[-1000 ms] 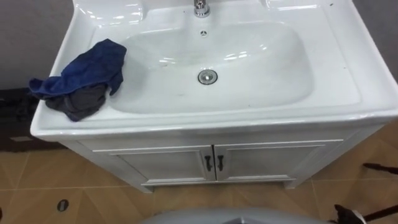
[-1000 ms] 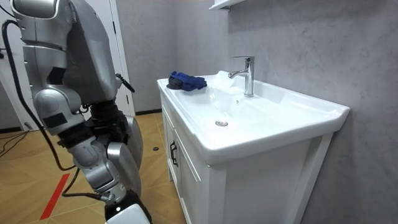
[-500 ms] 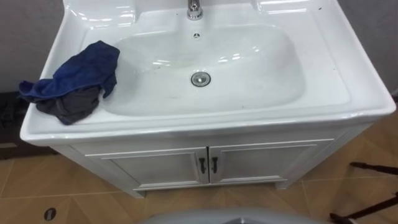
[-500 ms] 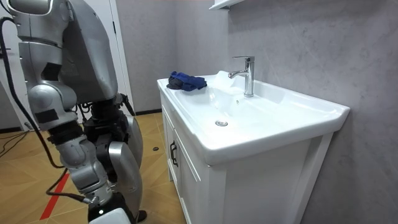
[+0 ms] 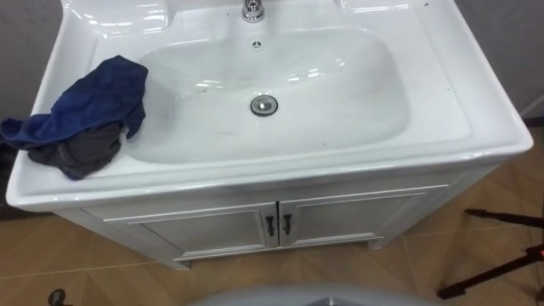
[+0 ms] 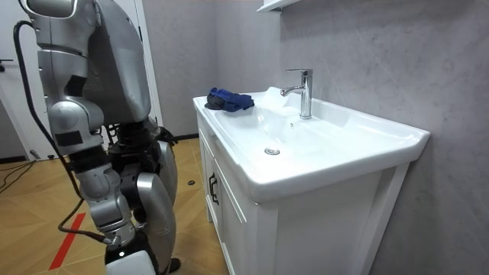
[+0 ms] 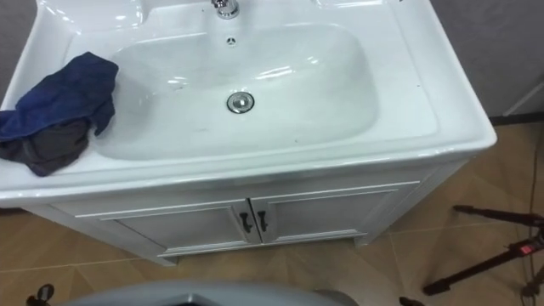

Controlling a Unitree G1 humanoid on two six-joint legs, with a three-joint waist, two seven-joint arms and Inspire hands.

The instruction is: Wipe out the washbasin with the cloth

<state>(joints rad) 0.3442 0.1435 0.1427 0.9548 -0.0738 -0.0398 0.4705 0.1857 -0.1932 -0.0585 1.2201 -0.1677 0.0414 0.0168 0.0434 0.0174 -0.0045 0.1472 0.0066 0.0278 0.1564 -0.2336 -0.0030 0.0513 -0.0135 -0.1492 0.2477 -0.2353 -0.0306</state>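
White ceramic basin: glossy bowl, a few faint dark specks around the round metal drain, and no cloth in the bowl right now.
Blue cloth: the crumpled soft blue wiping cloth sits well to the left of the drain, up on the flat rim, one corner drooping over the bowl's edge.
Grey cloth: a darker grey rag is bunched under the blue one, on the side nearer the robot.
Handling: light, limp and easy to bunch, I'd judge. It should drape and slide freely on that slick glaze, and the rag underneath may come up with it.
Where to hold: the raised blue hump on top, left of the drain, looks the best bite, not the thin trailing corner.
Hands: I cannot tell how open they are or whether they hold anything; nothing rests on the cloth.
Robot: upright, facing the white cabinet doors below the drain.
Chrome tap: upright behind the drain.
Stage: a cloth parked on the rim fits a wipe yet to come or one already finished.
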